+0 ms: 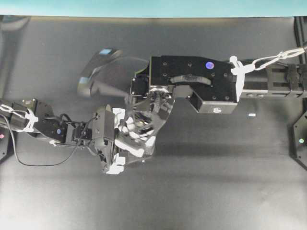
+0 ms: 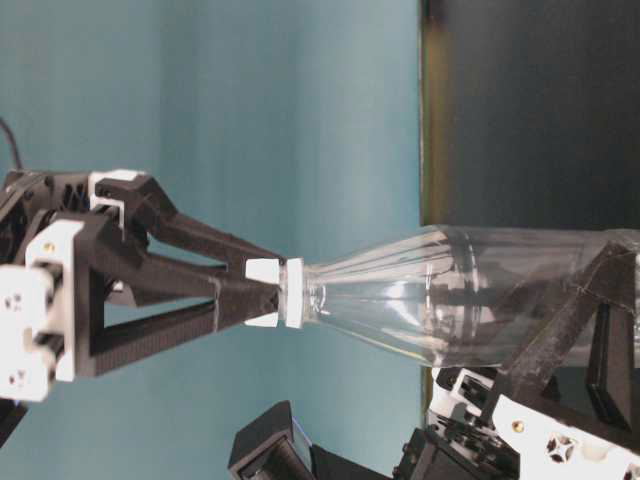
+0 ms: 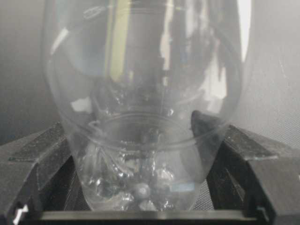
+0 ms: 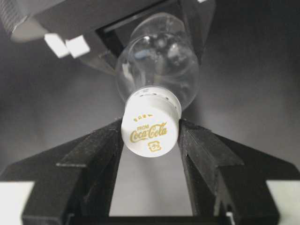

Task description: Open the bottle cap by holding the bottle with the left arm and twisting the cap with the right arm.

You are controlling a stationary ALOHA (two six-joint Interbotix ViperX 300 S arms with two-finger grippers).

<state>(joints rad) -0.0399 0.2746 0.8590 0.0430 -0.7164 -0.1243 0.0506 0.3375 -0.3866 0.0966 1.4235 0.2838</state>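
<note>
Right tool (image 4: 150,140) pinching round white cap (image 4: 150,129) | clear rounded bottle (image 2: 450,295)

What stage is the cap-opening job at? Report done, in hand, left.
Done: the left gripper holds the clear bottle by its body, its fingers on both sides. In hand: the right gripper is closed on the white Coca-Cola cap, pads touching both sides. Left: the cap is still seated on the neck, so twisting it off remains.

bottle (image 2: 450,290): clear glossy plastic | bottle cap (image 4: 151,131): smooth white plastic (gold print) | table (image 1: 216,191): matt dark
</note>
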